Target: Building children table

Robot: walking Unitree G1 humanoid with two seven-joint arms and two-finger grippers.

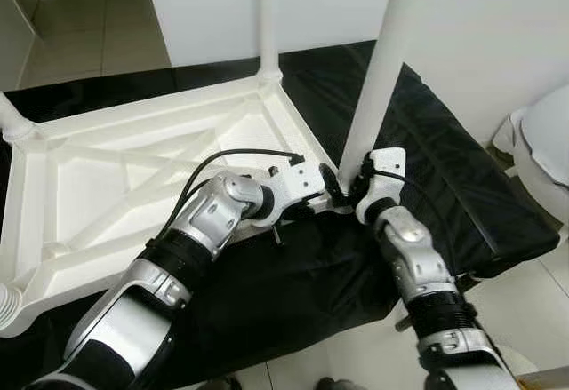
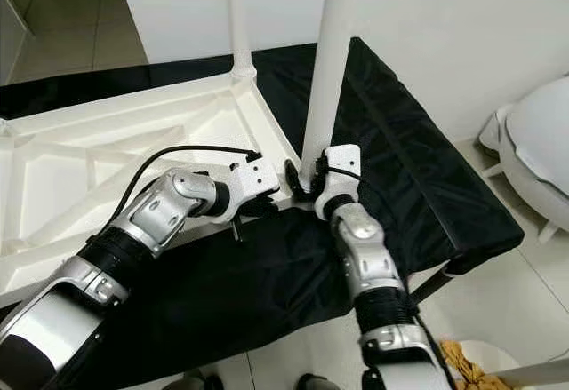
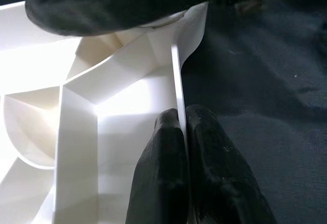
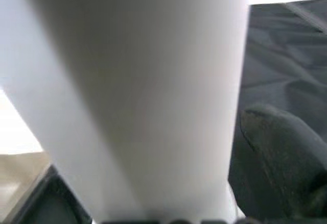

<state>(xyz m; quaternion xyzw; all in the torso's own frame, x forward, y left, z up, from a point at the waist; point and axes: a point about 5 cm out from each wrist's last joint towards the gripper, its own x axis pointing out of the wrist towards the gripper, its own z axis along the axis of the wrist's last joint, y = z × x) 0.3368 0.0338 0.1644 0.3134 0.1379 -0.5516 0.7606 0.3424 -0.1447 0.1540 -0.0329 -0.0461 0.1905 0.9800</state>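
In the left eye view, a white moulded-plastic children's table top [image 1: 133, 168] lies upside down on a black cloth-covered platform [image 1: 462, 195], its ribbed underside facing up. A round white plastic leg [image 1: 378, 70] stands upright in the near right corner socket, and a second white leg [image 1: 268, 17] rises from the far right corner. A third white leg [image 1: 13, 122] sticks out at the far left corner. The left gripper [image 1: 327, 190] reaches to the near right corner of the table top, just beside the base of the upright leg. The right gripper [image 1: 360, 181] is pressed against the base of that same leg. At the right edge stands a white rounded plastic object [image 1: 547, 141] on the pale tiled floor [image 1: 89, 26].

The right eye view repeats the scene, with both grippers meeting at the corner socket below the near leg.

In the left wrist view, the two black fingers [image 3: 163, 173] sit narrowly together, pinching the thin white edge wall of the table top between them, with the black cloth alongside.

In the right wrist view, the white leg runs close past the camera, one black finger [image 4: 283, 152] lying against its side. I cannot tell how far these fingers are spread.
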